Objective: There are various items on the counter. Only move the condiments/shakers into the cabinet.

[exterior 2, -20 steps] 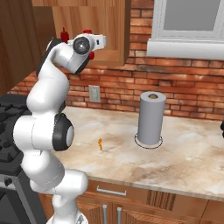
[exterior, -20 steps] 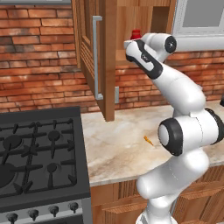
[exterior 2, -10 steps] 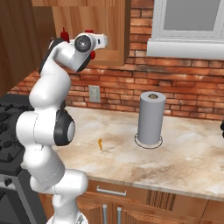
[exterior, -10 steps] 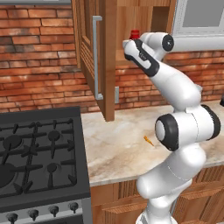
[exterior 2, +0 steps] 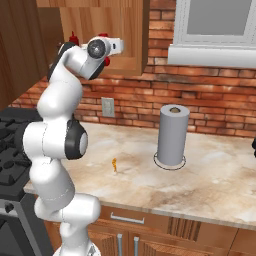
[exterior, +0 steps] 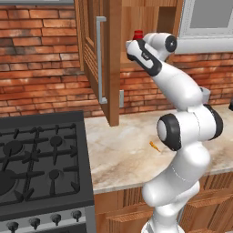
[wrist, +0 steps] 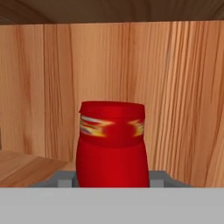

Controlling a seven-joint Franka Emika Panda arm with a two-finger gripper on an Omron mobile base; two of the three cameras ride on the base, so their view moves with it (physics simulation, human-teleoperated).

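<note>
My gripper (wrist: 111,181) is shut on a red bottle (wrist: 111,144) with a coloured label band, held upright inside the open cabinet (exterior: 113,63) in front of its wooden back wall. From the left base view the bottle's red cap (exterior: 137,34) peeks above my hand at the cabinet opening. A second red bottle top (exterior 2: 73,38) stands deeper in the cabinet, behind my arm. The tiny orange carrot-like piece (exterior: 154,146) lies on the beige counter (exterior: 123,150). The dark brown shaker is partly in view in the cabinet, behind my arm.
The cabinet door stands swung open with its grey bar handle (exterior: 99,59) facing left. A black gas stove (exterior: 41,159) adjoins the counter on the left. A grey paper towel roll (exterior 2: 172,135) stands upright at the back right, below a window (exterior 2: 215,25).
The arm's elbow has shifted slightly while the hand stays at the cabinet opening with the red bottle in it. Nothing on the counter moved.
</note>
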